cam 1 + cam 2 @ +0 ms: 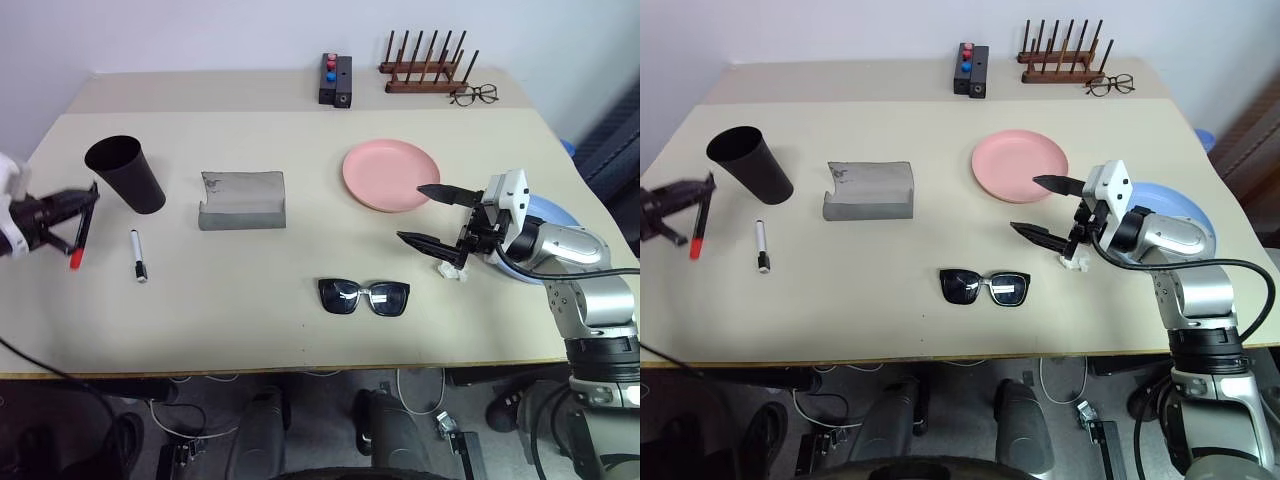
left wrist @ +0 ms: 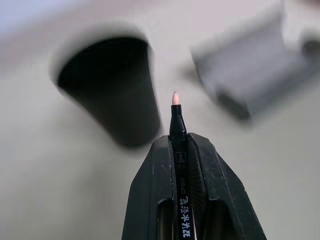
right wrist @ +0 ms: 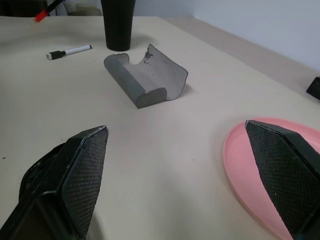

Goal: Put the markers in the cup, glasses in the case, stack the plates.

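Clamping a dark marker with a red end (image 1: 78, 240), the left gripper (image 1: 88, 215) hangs above the counter (image 1: 250, 290) at its left edge, just beside the cup (image 1: 128, 174). In the left wrist view the marker's pale tip (image 2: 175, 98) sticks out past the closed fingers (image 2: 150, 195), with the cup's mouth close by. A second marker (image 1: 138, 255), white with a black cap, lies flat on the counter near the cup. The grey case (image 1: 243, 200) lies open, right of the cup. The sunglasses (image 1: 364, 296) lie folded open near the front edge, well apart from the case. The pink plate (image 1: 385, 170) sits right of the case; the blue plate (image 1: 1185, 205) lies beside it, mostly hidden by the right arm. The right gripper (image 1: 432, 214) hovers with its fingers wide apart and holding nothing, one fingertip over the pink plate's rim. A small white object (image 1: 449, 270) lies under it.
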